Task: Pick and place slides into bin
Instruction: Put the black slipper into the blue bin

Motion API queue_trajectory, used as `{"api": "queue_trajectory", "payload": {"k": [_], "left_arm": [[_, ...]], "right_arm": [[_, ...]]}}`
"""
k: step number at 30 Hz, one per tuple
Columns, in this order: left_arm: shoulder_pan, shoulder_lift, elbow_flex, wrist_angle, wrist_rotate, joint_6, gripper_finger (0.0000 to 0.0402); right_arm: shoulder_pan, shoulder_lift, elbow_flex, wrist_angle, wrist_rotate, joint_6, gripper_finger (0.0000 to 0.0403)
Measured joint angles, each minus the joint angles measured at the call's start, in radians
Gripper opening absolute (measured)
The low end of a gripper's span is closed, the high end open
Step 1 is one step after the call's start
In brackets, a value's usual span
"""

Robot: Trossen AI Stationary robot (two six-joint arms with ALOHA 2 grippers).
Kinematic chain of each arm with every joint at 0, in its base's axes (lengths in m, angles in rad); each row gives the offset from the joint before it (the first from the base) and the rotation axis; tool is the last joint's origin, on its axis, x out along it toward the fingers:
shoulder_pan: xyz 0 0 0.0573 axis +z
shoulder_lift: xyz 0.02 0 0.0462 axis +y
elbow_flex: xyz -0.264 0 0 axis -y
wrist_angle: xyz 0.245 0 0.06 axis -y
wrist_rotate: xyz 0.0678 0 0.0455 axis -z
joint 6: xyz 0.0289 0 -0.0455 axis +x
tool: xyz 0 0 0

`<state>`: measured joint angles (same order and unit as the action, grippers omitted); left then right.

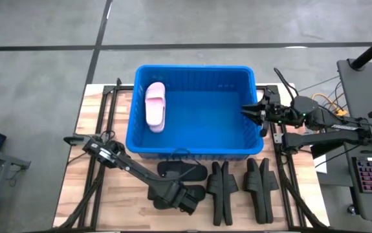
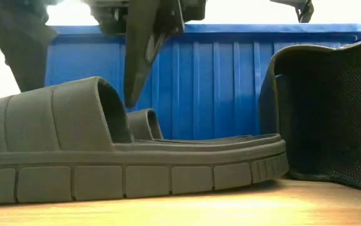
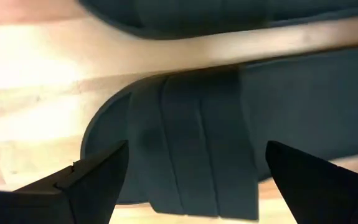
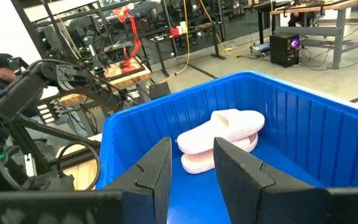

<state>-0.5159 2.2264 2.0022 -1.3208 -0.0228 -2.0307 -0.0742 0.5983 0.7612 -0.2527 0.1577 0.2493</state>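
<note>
Left wrist view shows left gripper (image 3: 191, 180) fingers spread wide astride a black slide (image 3: 191, 155), not touching.

A bright blue bin (image 1: 192, 145) with vertically ribbed walls is being shown. Inside it, a pale pink pair of slides (image 1: 155, 106) is being seen against the blue floor. Just under the dark left pincer (image 3: 191, 177), a black slide (image 3: 203, 143) with a grooved strap is being shown on a bench (image 1: 108, 194) of pale, light-grained wood. The other black slides (image 1: 237, 184) nearby are being seen as matte black.
</note>
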Motion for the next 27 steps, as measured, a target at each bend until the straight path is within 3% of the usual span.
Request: {"api": "queue_trajectory", "payload": {"k": [6,9,13,20,27], "left_arm": [[0.000,0.010,-0.022,0.000,0.045,-0.028,0.0360],[0.000,0.010,-0.027,-0.006,0.045,-0.020,0.0333],[0.000,0.010,-0.026,-0.004,0.068,0.001,0.0247],[0.000,0.005,-0.023,0.000,0.077,0.132,0.0032],[-0.002,-0.077,-0.026,-0.011,0.153,0.328,0.0003]], "right_arm": [[0.000,0.000,0.000,0.000,0.000,0.000,0.0111],[0.000,0.000,0.000,0.000,0.000,0.000,0.0111],[0.000,0.000,0.000,0.000,0.000,0.000,0.0111],[0.000,0.000,0.000,0.000,0.000,0.000,0.0111],[0.000,0.000,0.000,-0.003,0.000,0.000,0.0111]]}}
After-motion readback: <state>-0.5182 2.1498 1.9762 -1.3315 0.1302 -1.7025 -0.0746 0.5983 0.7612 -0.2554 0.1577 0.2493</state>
